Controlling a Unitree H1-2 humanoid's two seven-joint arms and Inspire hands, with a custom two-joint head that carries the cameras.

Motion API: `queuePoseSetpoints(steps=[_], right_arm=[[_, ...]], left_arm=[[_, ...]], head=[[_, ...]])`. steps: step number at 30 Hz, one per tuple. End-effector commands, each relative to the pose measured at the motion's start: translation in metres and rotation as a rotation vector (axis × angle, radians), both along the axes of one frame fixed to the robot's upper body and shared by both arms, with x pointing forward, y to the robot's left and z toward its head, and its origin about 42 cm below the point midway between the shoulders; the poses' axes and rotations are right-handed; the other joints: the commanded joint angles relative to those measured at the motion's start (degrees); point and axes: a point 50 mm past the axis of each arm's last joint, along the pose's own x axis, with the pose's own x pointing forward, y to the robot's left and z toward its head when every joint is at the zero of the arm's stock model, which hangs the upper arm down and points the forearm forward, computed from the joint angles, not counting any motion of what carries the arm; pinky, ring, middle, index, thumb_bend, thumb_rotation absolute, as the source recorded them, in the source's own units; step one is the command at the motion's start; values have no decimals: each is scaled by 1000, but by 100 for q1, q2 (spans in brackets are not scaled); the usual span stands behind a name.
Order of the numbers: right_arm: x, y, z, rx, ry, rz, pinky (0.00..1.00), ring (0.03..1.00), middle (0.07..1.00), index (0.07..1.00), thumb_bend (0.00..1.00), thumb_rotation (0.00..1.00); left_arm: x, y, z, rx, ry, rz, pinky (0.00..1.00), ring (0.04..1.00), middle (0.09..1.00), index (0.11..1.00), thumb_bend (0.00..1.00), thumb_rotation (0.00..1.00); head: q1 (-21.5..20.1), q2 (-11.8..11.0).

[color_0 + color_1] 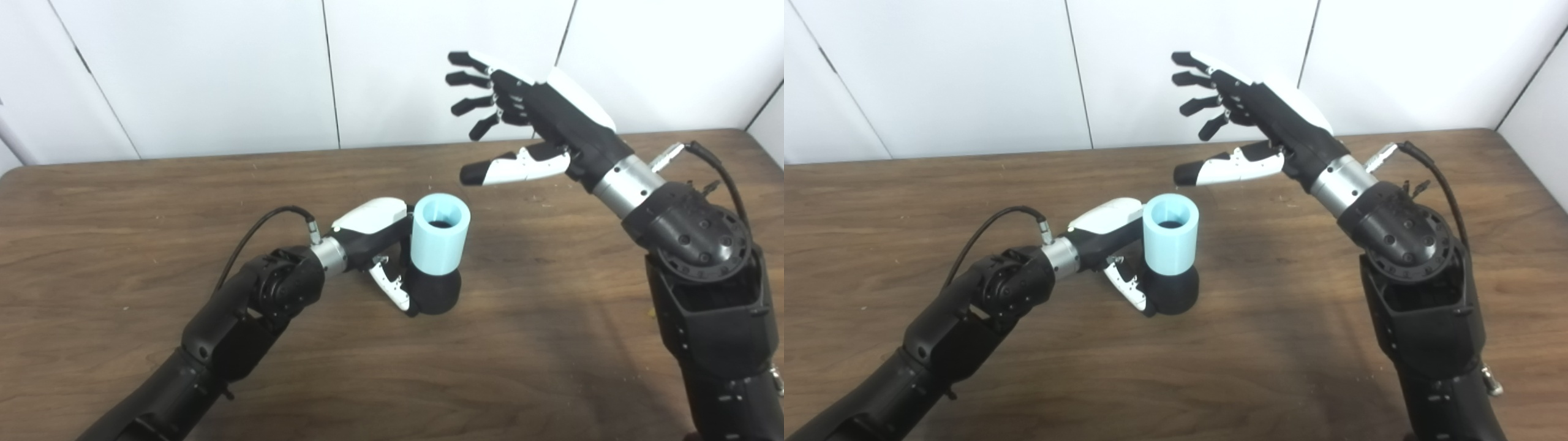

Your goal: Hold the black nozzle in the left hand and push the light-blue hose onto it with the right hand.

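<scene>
**Left hand gripping the nozzle, hose already sitting on top**

Left hand (pixel 383 248) is wrapping around the black nozzle (pixel 436 293), thumb pressing its lower side, and is steadying it upright on the wooden table (pixel 122 202). The light-blue hose (pixel 440 236) is standing on the nozzle's top, open end facing up, its wall beside the hand's black knuckles. It is looking like a short, thick-walled sleeve, probably light and fairly stiff, so it should take a push from above without buckling; the smooth outside may be slippery. The best hold is likely around its upper rim or flat on top. Further right, the right hand (pixel 539 122) is hovering well above the table, fingers spread, holding nothing.
</scene>
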Motion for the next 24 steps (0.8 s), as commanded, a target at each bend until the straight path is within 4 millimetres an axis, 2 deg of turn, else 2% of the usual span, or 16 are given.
queuePoseSetpoints(steps=[1,4,8,14,22,23,24], right_arm=[[2,-9,2,73,-4,-58,560,726,849,894,550,289],[4,-24,-17,170,62,-115,536,701,809,846,509,234],[4,-34,-34,248,113,-163,507,662,768,807,520,247],[2,-35,-52,294,162,-191,470,602,718,752,573,234],[-3,-34,-61,285,189,-184,478,614,726,753,646,284],[-3,-33,-62,293,191,-182,478,615,726,754,652,288],[-3,-33,-62,298,194,-180,478,615,727,754,654,289]], left_arm=[[-7,24,-39,154,127,42,1000,600,502,473,525,0],[-8,27,-40,149,127,46,1000,593,499,475,525,0],[-8,30,-42,148,128,54,1000,588,496,476,525,0],[-7,30,-41,142,125,64,1000,589,493,479,526,0],[-8,35,-38,106,124,84,1000,610,478,503,524,0],[-8,35,-38,103,124,86,1000,670,605,615,744,98],[-9,36,-38,100,121,87,1000,690,648,653,818,132]], head=[[13,11],[-2,15],[-13,5],[25,-11],[24,1],[24,1],[24,1]])
